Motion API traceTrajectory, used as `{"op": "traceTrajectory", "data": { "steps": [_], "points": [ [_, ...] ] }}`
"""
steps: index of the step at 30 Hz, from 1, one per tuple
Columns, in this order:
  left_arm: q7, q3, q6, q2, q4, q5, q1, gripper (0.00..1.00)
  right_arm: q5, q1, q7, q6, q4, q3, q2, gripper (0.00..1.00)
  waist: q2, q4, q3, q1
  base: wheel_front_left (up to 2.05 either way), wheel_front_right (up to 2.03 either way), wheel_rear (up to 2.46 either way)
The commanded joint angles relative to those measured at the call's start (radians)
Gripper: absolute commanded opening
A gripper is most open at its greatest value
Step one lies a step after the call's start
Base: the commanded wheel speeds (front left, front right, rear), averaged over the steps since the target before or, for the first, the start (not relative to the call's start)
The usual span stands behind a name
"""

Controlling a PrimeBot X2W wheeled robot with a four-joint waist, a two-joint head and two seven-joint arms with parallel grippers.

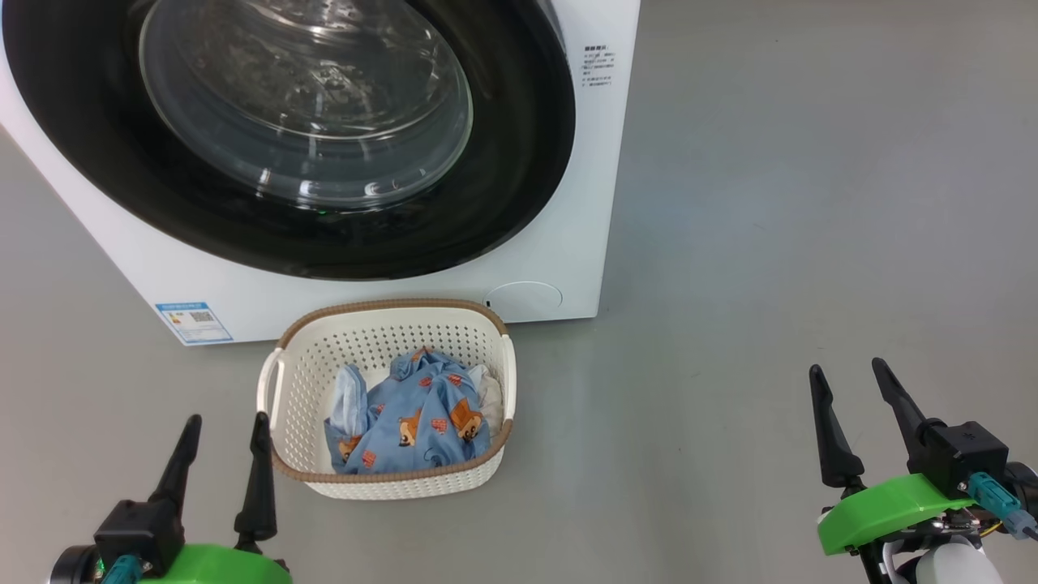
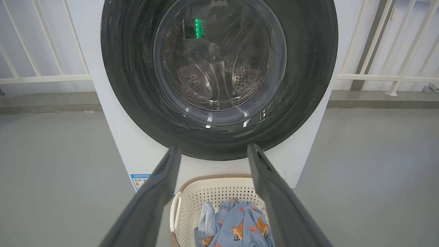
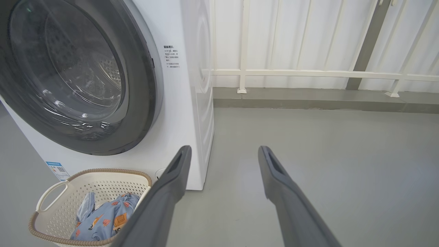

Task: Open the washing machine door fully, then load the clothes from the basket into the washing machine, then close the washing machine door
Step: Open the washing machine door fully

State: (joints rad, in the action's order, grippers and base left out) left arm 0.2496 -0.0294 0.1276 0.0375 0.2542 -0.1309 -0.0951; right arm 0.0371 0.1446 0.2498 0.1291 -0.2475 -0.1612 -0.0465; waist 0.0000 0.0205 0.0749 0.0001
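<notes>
Start-of-task pose, nothing handled yet. Big white front-loading washing machine stands on the smooth grey floor. Its large round door with a glossy black rim and bulging clear glass window lies flush against the front, so shut. Perforated steel drum shows through the glass in the left wrist view.

Small cream-white perforated plastic basket with a brown woven-look rim sits on the floor at the foot of the washer, just below the door's lower rim and between the blue energy sticker and the round lower hatch. Probably parked there to keep the lift into the drum short. Light blue bear-print clothes with some white cloth lie bunched in the basket, below its rim.

Left gripper has its jaws spread wide and holds nothing. It hovers just beside the basket's near-left corner, fingers aimed at the door. Right gripper is likewise spread and empty, well apart to the basket's right over bare floor. Looks like a neutral ready pose flanking the work.

Door must come first, I judge. Can't tell where its handle sits, or which side is hinged.

Room: matte, even floor with a low grey kerb along its far edge, and a white railing against a pale wall behind.
</notes>
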Motion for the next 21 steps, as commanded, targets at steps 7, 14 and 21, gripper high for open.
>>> {"op": "traceTrajectory", "data": {
  "steps": [7,14,21],
  "points": [
    [0.012,-0.031,0.003,0.015,-0.034,0.011,-0.019,1.00,0.010,0.029,0.012,0.002,0.024,0.031,-0.004,1.00,0.0000,-0.002,-0.003,-0.0001,0.00,0.00,0.00],
    [0.012,-0.027,0.003,0.018,-0.033,0.006,-0.021,1.00,0.036,0.035,0.012,0.002,0.018,0.037,-0.004,1.00,0.0000,-0.001,-0.001,-0.0001,0.00,0.00,0.00],
    [0.012,-0.027,0.003,0.018,-0.039,0.009,-0.022,1.00,0.074,0.054,0.012,0.002,0.017,0.044,-0.004,1.00,0.0000,0.000,0.008,-0.0001,0.00,0.00,0.00]
  ]
}}
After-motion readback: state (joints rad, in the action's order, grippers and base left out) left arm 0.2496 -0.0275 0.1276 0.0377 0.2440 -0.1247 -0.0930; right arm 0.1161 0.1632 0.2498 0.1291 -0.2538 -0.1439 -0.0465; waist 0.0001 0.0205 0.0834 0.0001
